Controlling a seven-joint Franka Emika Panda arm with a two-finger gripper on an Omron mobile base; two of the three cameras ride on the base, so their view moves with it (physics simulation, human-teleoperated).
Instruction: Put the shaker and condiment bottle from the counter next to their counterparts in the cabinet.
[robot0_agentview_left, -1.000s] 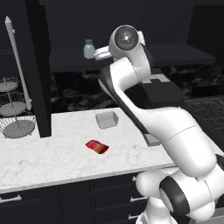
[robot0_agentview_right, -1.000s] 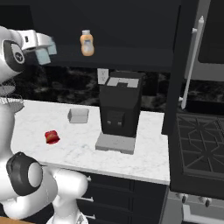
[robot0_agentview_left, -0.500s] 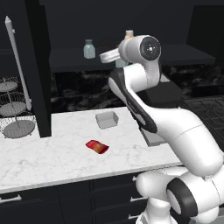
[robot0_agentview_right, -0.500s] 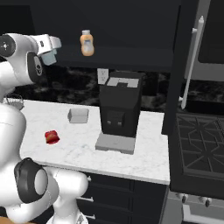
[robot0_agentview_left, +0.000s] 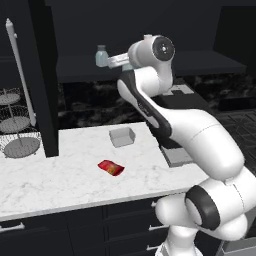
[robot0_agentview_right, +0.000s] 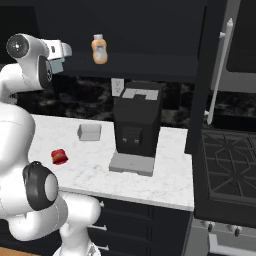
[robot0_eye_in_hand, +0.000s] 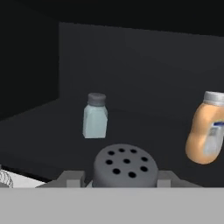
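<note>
My gripper (robot0_eye_in_hand: 120, 179) is shut on the shaker (robot0_eye_in_hand: 126, 167); its grey perforated cap faces the hand camera between the fingertips. From the right base camera the held shaker (robot0_agentview_right: 57, 65) shows as a teal patch under the white hand, level with the cabinet shelf (robot0_agentview_right: 150, 70). On the shelf (robot0_eye_in_hand: 43, 127) ahead stand the counterparts: a pale teal shaker (robot0_eye_in_hand: 95, 116) (robot0_agentview_left: 101, 55) and, to its right, an orange bottle with a white cap (robot0_eye_in_hand: 205, 131) (robot0_agentview_right: 99, 49). The red snack packet (robot0_agentview_left: 111, 168) (robot0_agentview_right: 59, 156) lies flat on the white marble counter (robot0_agentview_left: 60, 180).
A black coffee machine (robot0_agentview_right: 136, 127) stands on the counter right of the arm. A small grey box (robot0_agentview_left: 122, 136) sits behind the red snack packet. A wire basket rack (robot0_agentview_left: 17, 140) is at far left, a stove (robot0_agentview_right: 230, 165) at far right. Open black cabinet doors with long handles (robot0_agentview_right: 220, 70) flank the shelf.
The upper arm and wrist have swung to the right. The hand has carried the shaker closer to the shelf and the orange bottle. The red snack packet has not moved.
</note>
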